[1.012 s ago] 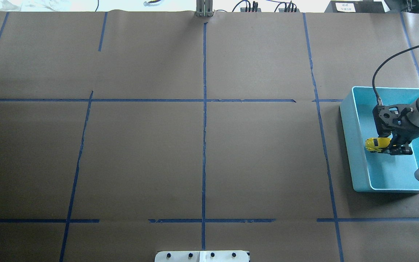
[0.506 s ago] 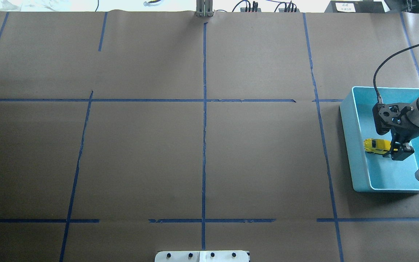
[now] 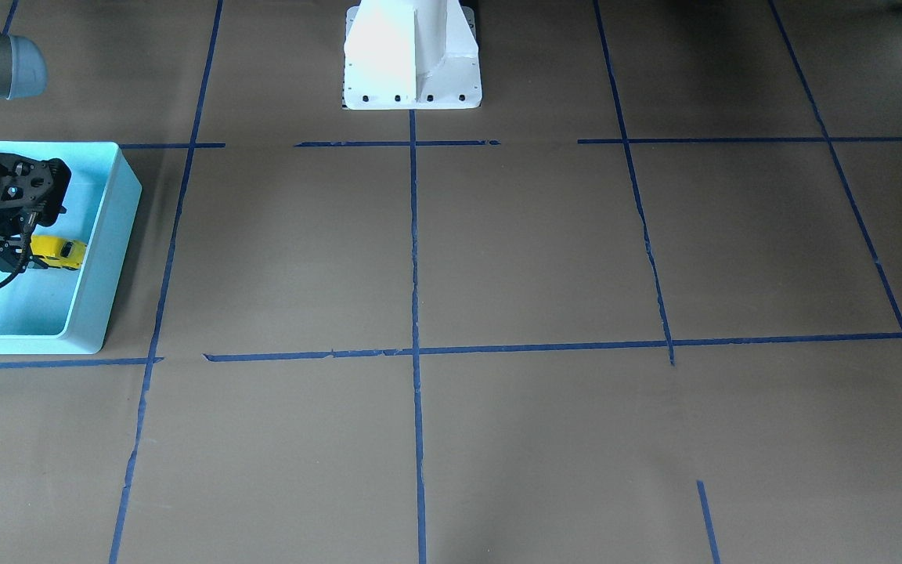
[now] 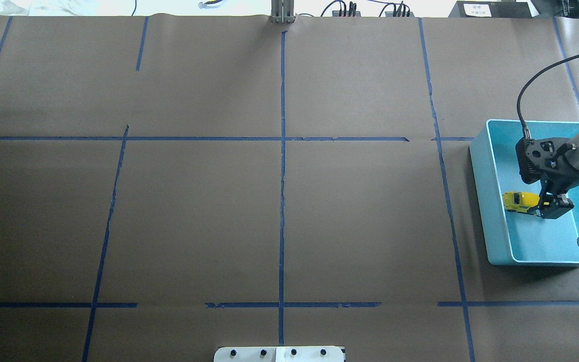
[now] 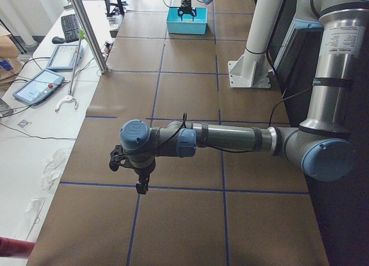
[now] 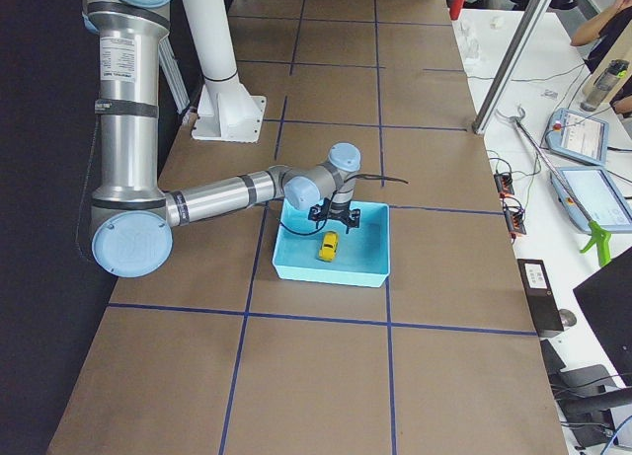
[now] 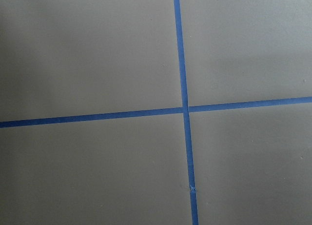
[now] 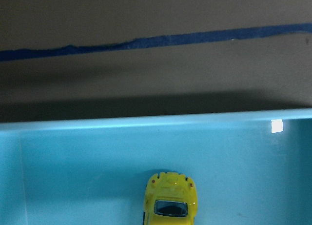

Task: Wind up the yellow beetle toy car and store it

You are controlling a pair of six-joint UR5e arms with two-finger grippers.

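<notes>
The yellow beetle toy car (image 4: 519, 201) lies flat on the floor of the turquoise bin (image 4: 480, 166), near the bin's wall that faces the table's middle. It also shows in the front view (image 3: 59, 251), the right side view (image 6: 328, 246) and the right wrist view (image 8: 170, 203). My right gripper (image 4: 551, 208) hangs inside the bin just beside and above the car, open, with nothing in it. My left gripper (image 5: 138, 188) shows only in the left side view, high over the brown paper; I cannot tell whether it is open or shut.
The bin (image 3: 106, 258) stands at the table's far right end. The robot's white pedestal (image 3: 412, 55) is at the middle of the near edge. Blue tape lines (image 7: 184, 108) cross the brown paper. Tablets and cables lie beyond the table's far edge.
The car went from tilted at the right gripper's fingers to lying flat on the bin floor. The right gripper has let go of it and drawn slightly away.
</notes>
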